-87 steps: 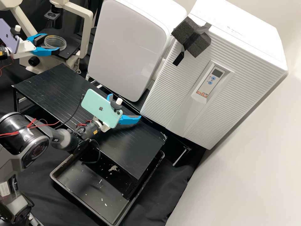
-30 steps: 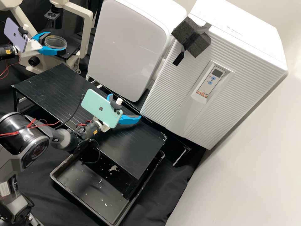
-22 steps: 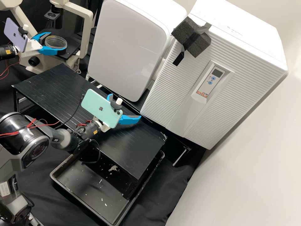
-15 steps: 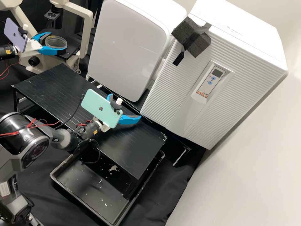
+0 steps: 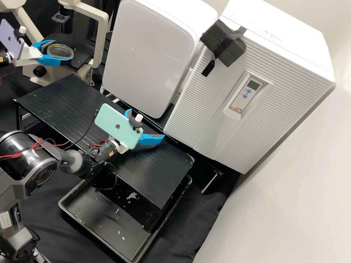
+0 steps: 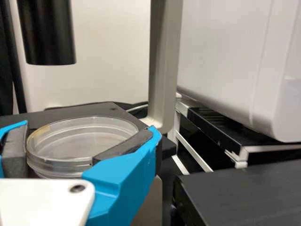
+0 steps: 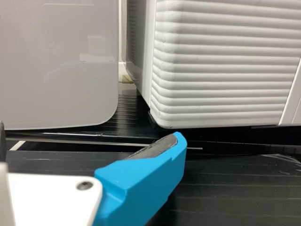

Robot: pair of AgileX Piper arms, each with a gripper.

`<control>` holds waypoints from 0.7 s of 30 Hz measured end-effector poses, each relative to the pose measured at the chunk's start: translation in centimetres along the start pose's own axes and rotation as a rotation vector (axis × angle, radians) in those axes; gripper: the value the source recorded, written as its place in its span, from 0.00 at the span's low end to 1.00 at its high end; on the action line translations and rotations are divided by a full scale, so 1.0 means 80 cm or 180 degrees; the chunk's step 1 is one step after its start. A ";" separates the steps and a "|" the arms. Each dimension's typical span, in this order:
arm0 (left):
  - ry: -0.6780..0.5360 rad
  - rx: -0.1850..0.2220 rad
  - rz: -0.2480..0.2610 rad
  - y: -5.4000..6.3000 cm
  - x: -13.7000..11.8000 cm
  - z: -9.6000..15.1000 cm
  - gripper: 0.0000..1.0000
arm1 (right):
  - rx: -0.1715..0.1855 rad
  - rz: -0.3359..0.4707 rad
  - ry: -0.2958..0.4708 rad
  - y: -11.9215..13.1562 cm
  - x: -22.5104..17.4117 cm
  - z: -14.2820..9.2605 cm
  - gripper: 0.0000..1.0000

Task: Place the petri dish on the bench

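Petri dish [image 5: 60, 50], round, clear, one item: gripped at the stage [image 5: 83, 54] of a cream microscope [image 5: 101, 40]. Left pincer [image 5: 61, 52]: closed to the dish's width, its dark pads against opposite sides; contact between dish and stage cannot be told. Right pincer [image 5: 145, 124]: wide open, fingers well apart, empty, above the black ribbed surface [image 5: 69, 98].

Labelling: white cabinet [image 5: 289, 76] with ribbed front; control panel [image 5: 246, 91] with dark display, two round blue buttons and red print at its lower end. Green phone [image 5: 117, 128] on the right arm and lilac phone [image 5: 10, 38] on the left, each with a dark maker's mark. Yellow sticker [image 5: 111, 154], right arm, just behind the pincer. Black tray [image 5: 76, 223], rimmed, partly under the surface, pale flecks inside.
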 end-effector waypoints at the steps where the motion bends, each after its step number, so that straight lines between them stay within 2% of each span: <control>1: -0.0007 0.0006 -0.0029 0.000 -0.002 0.001 0.00 | 0.0000 0.0000 0.0000 0.000 0.000 0.000 1.00; 4: -0.0033 -0.0007 -0.0028 0.008 -0.012 0.003 0.00 | 0.0000 0.0000 0.0000 0.000 0.000 0.000 1.00; 7: -0.0026 -0.0062 0.0034 0.016 -0.019 0.004 0.00 | 0.0000 0.0000 0.0000 0.000 0.000 0.000 1.00; 9: -0.0027 -0.0053 0.0082 0.023 -0.022 0.004 0.00 | 0.0000 0.0000 0.0000 0.000 0.000 0.000 1.00; 12: -0.0038 -0.0069 0.0114 0.026 -0.024 0.006 0.00 | 0.0000 0.0000 0.0000 0.000 0.000 0.000 1.00; 15: -0.0042 -0.0071 0.0104 0.024 -0.026 0.006 0.00 | 0.0000 0.0000 0.0000 0.000 0.000 0.000 1.00; 21: -0.0288 0.0044 -0.0015 0.014 -0.025 0.028 0.00 | 0.0000 0.0000 0.0000 0.000 0.000 0.000 1.00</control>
